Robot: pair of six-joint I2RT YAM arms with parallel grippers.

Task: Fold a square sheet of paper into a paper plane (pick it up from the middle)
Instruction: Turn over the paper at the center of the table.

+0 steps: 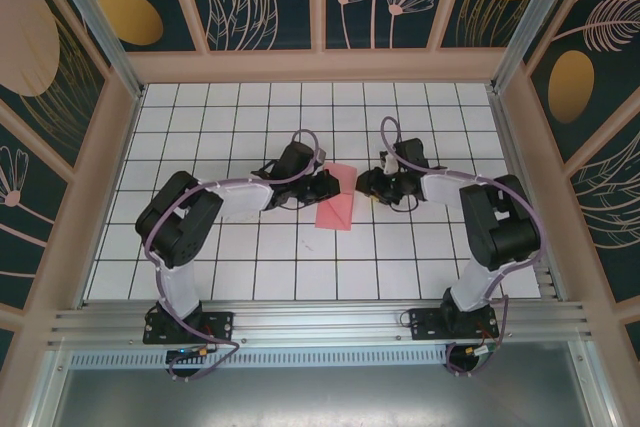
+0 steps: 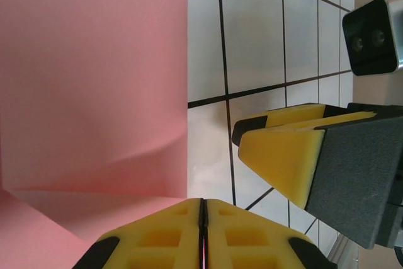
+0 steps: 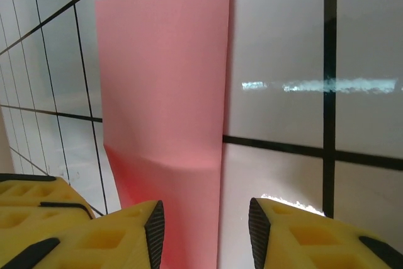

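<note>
The left gripper (image 2: 203,218), yellow jaws pressed together, pinched a raised edge of the salmon-pink folded sheet of paper (image 2: 94,80) lying centrally on the white gridded desk (image 1: 260,267); the right gripper (image 3: 206,231) had its jaws spread at the sheet's edge.

Pink square sheet of paper (image 3: 164,92): thin, matt, smooth. White table (image 3: 283,42): glossy, reflective tiles. Yellow pads (image 3: 113,237) of right gripper (image 3: 206,228): matt, moulded, foam-like.

Paper (image 1: 336,205) on table (image 1: 300,267) between opposing fingers (image 2: 164,234)
</note>
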